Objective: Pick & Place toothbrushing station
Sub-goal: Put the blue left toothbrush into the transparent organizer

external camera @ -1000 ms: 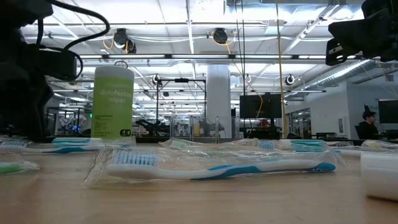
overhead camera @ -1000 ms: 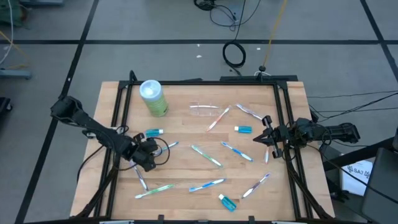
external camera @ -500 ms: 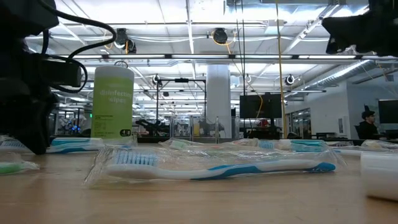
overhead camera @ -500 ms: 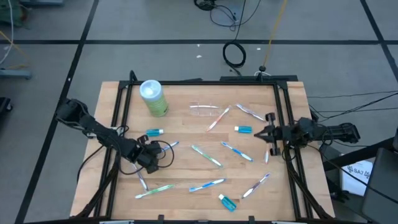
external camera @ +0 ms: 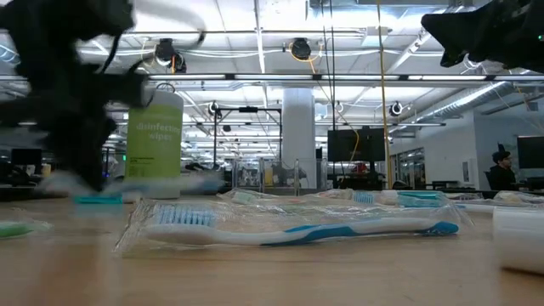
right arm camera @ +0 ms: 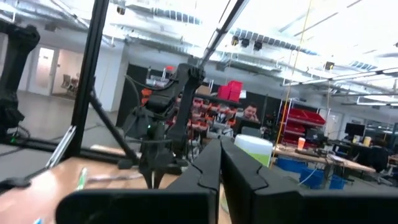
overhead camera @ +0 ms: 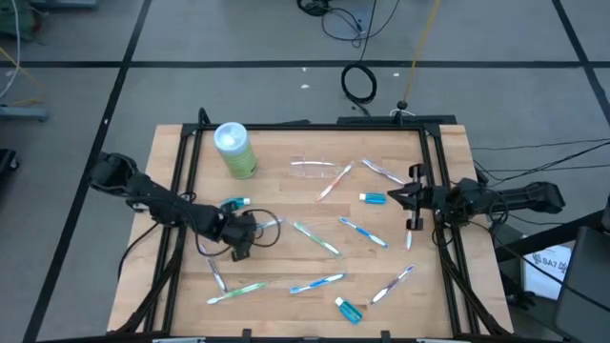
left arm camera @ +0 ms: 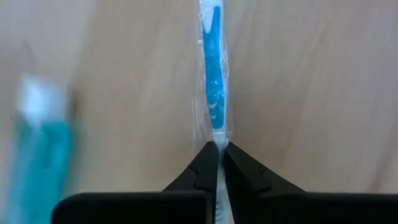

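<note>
The left hand (overhead camera: 250, 232) sits low over the wooden bench (overhead camera: 286, 305), its fingers pressed together on the tail end of a blue toothbrush (left arm camera: 213, 81) in a clear wrapper; the brush runs straight out ahead of the fingertips. Just beside this hand lies a small blue tube (overhead camera: 235, 203), with the green canister (overhead camera: 234, 151) farther beyond it. An empty clear wrapper (overhead camera: 313, 169) lies flat well apart from the hand, toward the bench's middle. Other wrapped toothbrushes (overhead camera: 315, 237) lie scattered between the two arms. The right hand (overhead camera: 412, 198) hangs above the bench's right edge, fingers together and empty, near another tube (overhead camera: 373, 198).
</note>
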Tool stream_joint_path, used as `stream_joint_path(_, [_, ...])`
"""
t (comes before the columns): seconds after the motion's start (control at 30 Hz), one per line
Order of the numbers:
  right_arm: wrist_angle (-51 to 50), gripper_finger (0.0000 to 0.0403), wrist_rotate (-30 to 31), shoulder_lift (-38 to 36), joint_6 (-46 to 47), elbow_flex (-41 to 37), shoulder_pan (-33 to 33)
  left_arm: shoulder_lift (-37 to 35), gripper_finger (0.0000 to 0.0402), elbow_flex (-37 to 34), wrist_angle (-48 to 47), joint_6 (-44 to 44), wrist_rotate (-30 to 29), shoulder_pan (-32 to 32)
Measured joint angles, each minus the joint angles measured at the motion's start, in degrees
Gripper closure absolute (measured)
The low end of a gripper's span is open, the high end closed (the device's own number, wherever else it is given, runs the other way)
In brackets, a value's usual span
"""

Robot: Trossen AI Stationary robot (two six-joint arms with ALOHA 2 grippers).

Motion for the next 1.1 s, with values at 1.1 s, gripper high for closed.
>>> stream_joint_path(1.1, [15.56,0.028,-4.32,61.27,24.43,26.85,-8.71,8.05,0.0396,18.64,7.89,85.43,-29.73,6.44])
